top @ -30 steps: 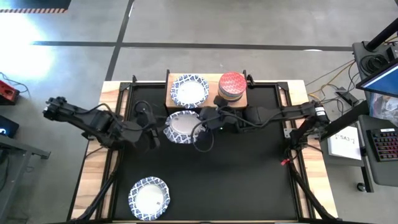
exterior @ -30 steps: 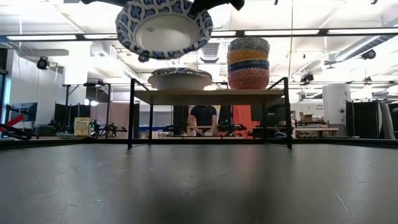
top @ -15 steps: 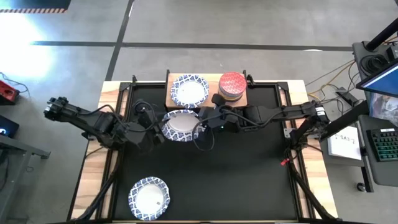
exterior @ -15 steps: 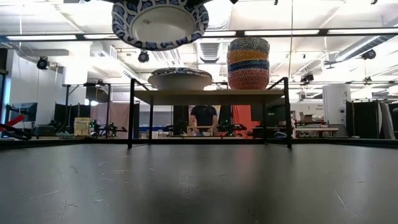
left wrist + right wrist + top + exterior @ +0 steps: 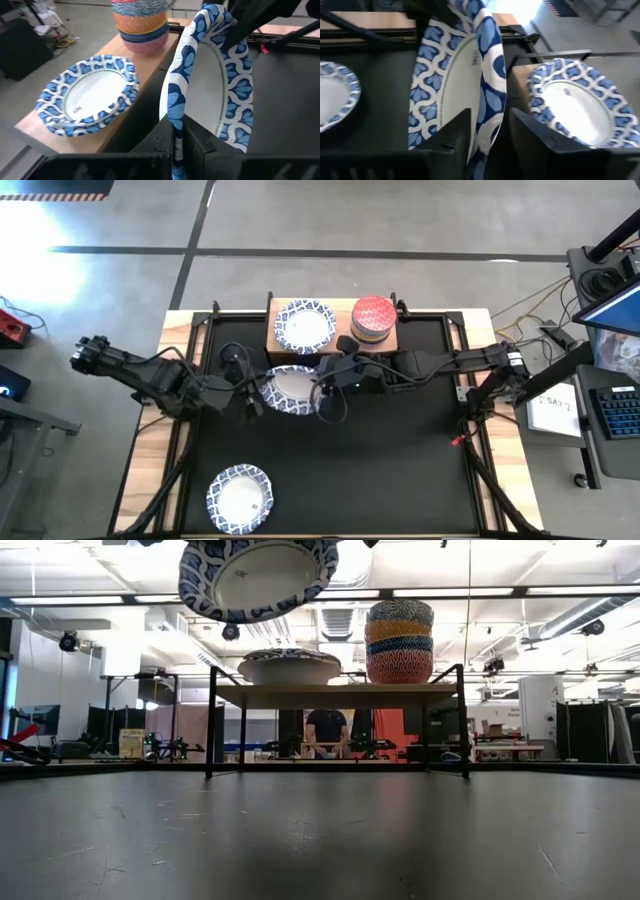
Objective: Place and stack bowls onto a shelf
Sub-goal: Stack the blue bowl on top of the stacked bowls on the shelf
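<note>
**High view: a wide bowl held by the left arm, just in front of the shelf**

High view, looking straight down: a white bowl with a blue-patterned rim (image 5: 292,387) hangs in the air above the black worktop mat (image 5: 400,470). The left gripper (image 5: 252,396) pinches its rim on one side and the right gripper (image 5: 328,380) is open around the opposite side. Only the left wrist view shows the rim clamped between that arm's two dark fingers (image 5: 170,142), so only that pair is closed on the bowl.

The shelf (image 5: 272,340) lies directly beyond the held bowl, away from the viewer's edge of the worktop. On its left half sits another wide blue-rimmed bowl (image 5: 304,326); on its right half stands a stack of small coloured bowls (image 5: 373,318), red on top. The low view shows the held bowl (image 5: 258,574) raised well above the shelf board.

Judging by this, the target is the wide bowl on the shelf, straight ahead and lower. A fourth wide bowl (image 5: 240,499) waits near the front left corner.
</note>
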### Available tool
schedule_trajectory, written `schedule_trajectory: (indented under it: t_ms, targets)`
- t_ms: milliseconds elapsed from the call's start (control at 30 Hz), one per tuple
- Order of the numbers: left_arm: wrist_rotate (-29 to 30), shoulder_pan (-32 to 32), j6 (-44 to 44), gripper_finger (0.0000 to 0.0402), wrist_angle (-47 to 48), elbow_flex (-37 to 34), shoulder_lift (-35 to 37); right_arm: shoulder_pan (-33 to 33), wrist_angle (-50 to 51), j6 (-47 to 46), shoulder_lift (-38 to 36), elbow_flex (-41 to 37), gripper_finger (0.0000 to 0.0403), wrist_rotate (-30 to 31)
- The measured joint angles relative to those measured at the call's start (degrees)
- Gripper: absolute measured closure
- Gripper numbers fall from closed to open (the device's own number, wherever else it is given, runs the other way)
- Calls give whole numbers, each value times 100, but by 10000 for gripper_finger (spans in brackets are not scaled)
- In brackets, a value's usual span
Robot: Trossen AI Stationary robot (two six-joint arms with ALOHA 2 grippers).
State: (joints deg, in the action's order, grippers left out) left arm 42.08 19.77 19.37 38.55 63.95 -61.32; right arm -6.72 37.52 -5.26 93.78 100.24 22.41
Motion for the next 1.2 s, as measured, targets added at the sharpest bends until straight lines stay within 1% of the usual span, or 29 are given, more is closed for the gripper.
schedule_trajectory:
  t_ms: [167,333,433,533,700,767,867,967,1033,1133,1200]
  targets:
    - [-290,0,75,400,-3,10,19,14,172,-3,-183,-2,228,-12]
    - [-433,0,138,401,-7,17,44,41,233,-4,-428,-2,200,12]
    - [-515,0,158,401,-9,17,52,69,283,-6,-534,-2,193,69]
    - [-514,-1,158,401,-10,17,65,82,367,-7,-623,-3,192,253]
    - [-557,-7,178,401,9,17,151,109,484,0,-829,-4,192,850]
    - [-547,-9,182,401,6,17,191,129,545,22,-895,-4,192,981]
    - [-310,-55,186,401,-43,17,247,153,583,-34,-981,-4,192,978]
    - [86,-243,122,401,-152,17,300,153,564,-13,-1066,-4,192,980]
    - [226,-487,9,401,-334,17,338,151,564,-33,-1095,-4,192,976]
    - [185,-972,-236,401,-647,17,389,151,594,-72,-1100,-5,192,971]
    - [-47,-1383,-374,401,-801,17,431,151,640,-68,-1102,-6,193,969]
